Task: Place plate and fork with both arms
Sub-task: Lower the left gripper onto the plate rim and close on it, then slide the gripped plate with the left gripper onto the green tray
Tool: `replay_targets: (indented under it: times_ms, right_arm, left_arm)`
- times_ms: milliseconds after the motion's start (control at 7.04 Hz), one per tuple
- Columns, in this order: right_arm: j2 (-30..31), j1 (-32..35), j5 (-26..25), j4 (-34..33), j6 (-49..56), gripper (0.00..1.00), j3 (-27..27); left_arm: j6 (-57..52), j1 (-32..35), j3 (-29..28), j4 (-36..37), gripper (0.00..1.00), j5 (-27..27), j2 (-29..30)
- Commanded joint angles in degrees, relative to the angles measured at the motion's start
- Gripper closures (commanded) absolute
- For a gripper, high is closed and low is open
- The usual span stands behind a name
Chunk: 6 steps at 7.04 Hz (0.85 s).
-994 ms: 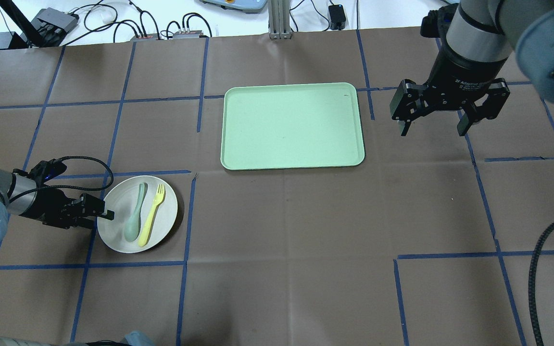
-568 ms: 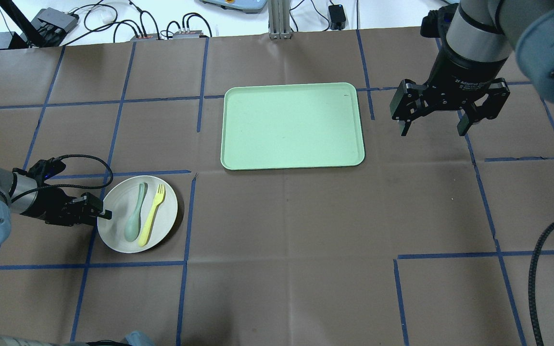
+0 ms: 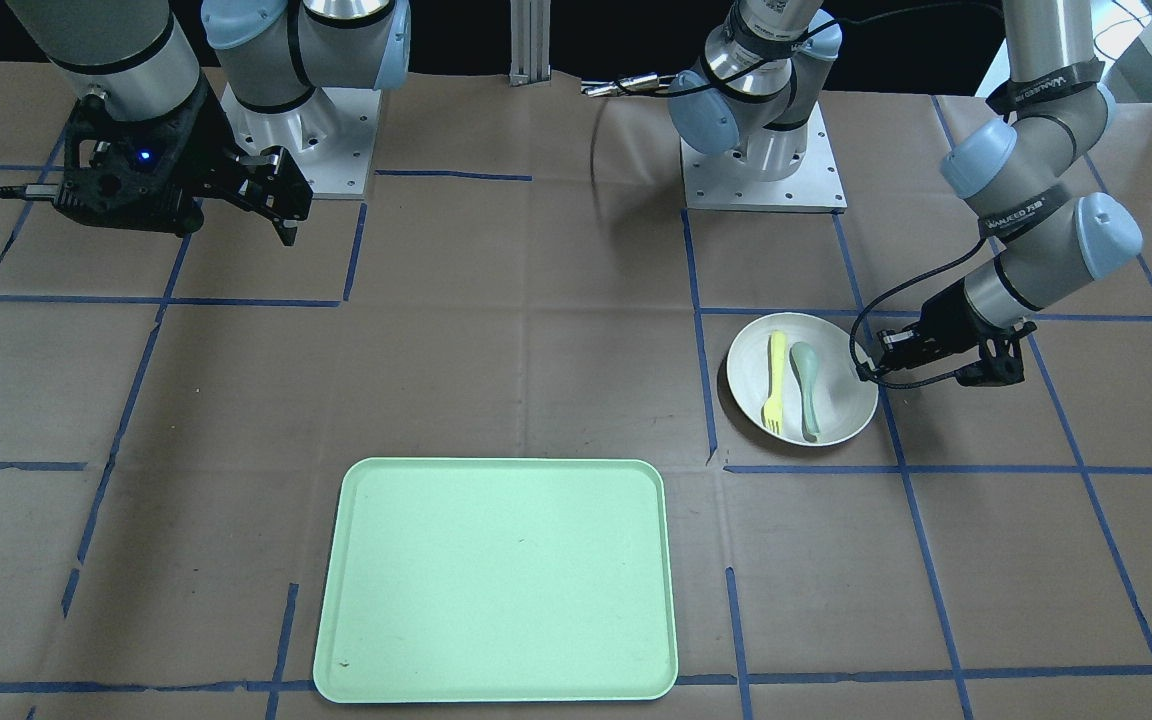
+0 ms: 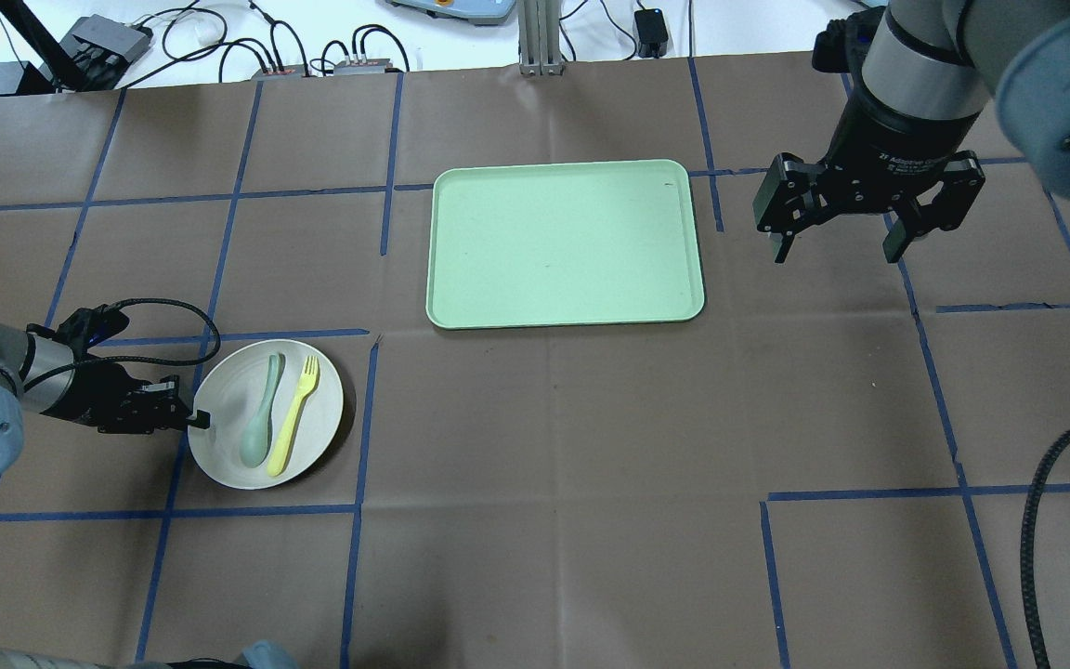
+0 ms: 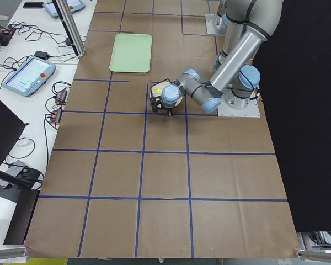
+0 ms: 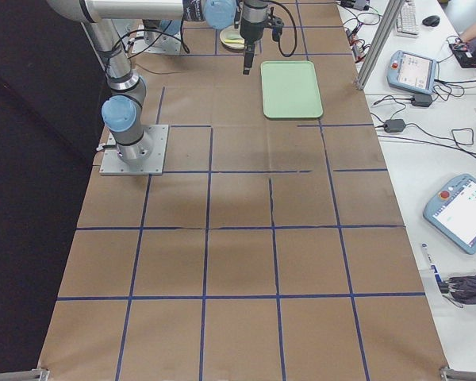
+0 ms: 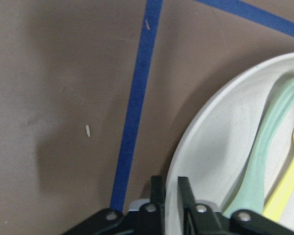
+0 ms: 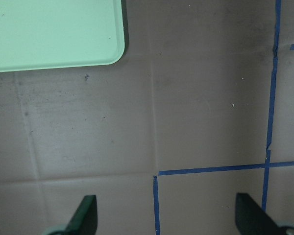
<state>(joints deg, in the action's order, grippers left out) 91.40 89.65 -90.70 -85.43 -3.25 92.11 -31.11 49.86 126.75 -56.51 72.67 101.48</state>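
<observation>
The off-white plate (image 4: 224,451) lies on the table at the front left, with the pale-yellow fork (image 4: 295,413) and a grey-green spoon (image 4: 261,413) lying in it side by side. My left gripper (image 4: 193,421) lies low at the plate's left edge. In the left wrist view its fingers (image 7: 158,193) are pinched on the plate's rim (image 7: 186,152), one inside and one outside. My right gripper (image 4: 837,243) hangs open and empty above the table right of the tray. Its wrist view shows only bare table between the fingertips (image 8: 85,213).
The light-green tray (image 4: 563,243) lies at the table's middle back, with nothing in it; it also shows in the front view (image 3: 496,580). Blue tape lines cross the brown table cover. A black cable (image 4: 1046,502) hangs at the right edge. Cables and boxes lie beyond the far edge.
My left gripper's jaws have closed together on the plate's left rim. The plate, the fork and the spoon have stayed in place. The right arm has not moved.
</observation>
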Motion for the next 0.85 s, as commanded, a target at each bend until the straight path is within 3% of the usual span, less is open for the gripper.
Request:
replay_targets:
  times_ms: [0,284,426,710]
  right_arm:
    - [0.0,0.0,0.0,0.0,0.0,0.00,0.0]
    - [0.0,0.0,0.0,0.0,0.0,0.00,0.0]
    - [0.0,0.1,0.0,0.0,0.0,0.00,0.0]
    - [0.0,0.0,0.0,0.0,0.0,0.00,0.0]
  left_arm:
    - [0.1,0.2,-0.1,0.1,0.88,-0.1,-0.1]
    - [1.2,0.7,-0.7,0.1,0.91,-1.0,-0.2]
    - [2.4,1.6,-1.0,0.1,0.91,-4.3,-0.8]
    - [7.3,6.5,-2.5,-0.3,0.91,-5.3,-2.0]
